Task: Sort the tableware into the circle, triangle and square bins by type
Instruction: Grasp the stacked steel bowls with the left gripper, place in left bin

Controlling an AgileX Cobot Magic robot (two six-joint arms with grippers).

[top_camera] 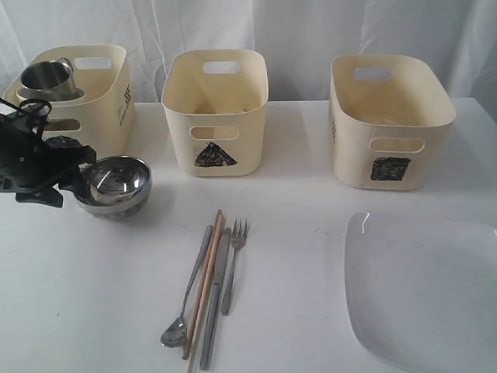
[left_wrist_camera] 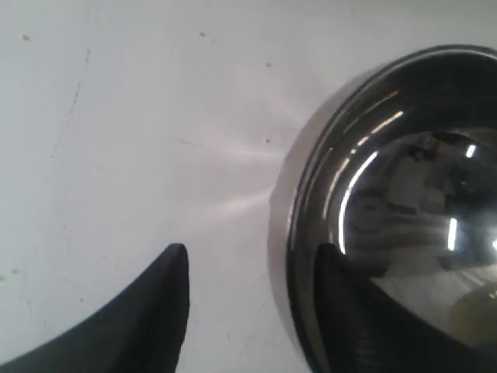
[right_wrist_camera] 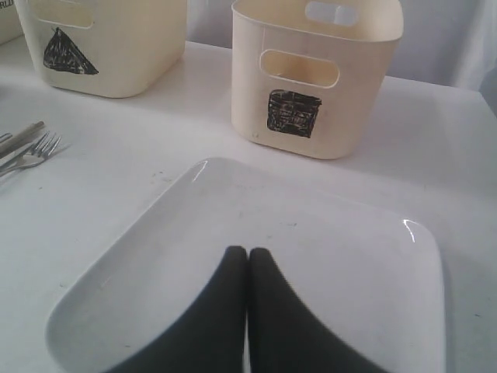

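A steel bowl (top_camera: 115,185) (left_wrist_camera: 404,202) stands on the white table in front of the left bin (top_camera: 93,93). My left gripper (top_camera: 80,185) (left_wrist_camera: 252,256) is open and straddles the bowl's rim, one finger inside and one on the table side. A steel mug (top_camera: 48,78) sits in that left bin. Spoon (top_camera: 186,287), chopsticks (top_camera: 206,284), knife (top_camera: 216,303) and fork (top_camera: 233,264) lie side by side mid-table. Over the white plate (top_camera: 423,287) (right_wrist_camera: 334,233) my right gripper (right_wrist_camera: 248,252) is shut and empty; the exterior view does not show it.
The triangle bin (top_camera: 216,109) (right_wrist_camera: 116,47) stands at the back middle and the square bin (top_camera: 388,120) (right_wrist_camera: 318,78) at the back right. The left bin's mark (top_camera: 124,105) is mostly hidden behind my left gripper. A white curtain hangs behind the table.
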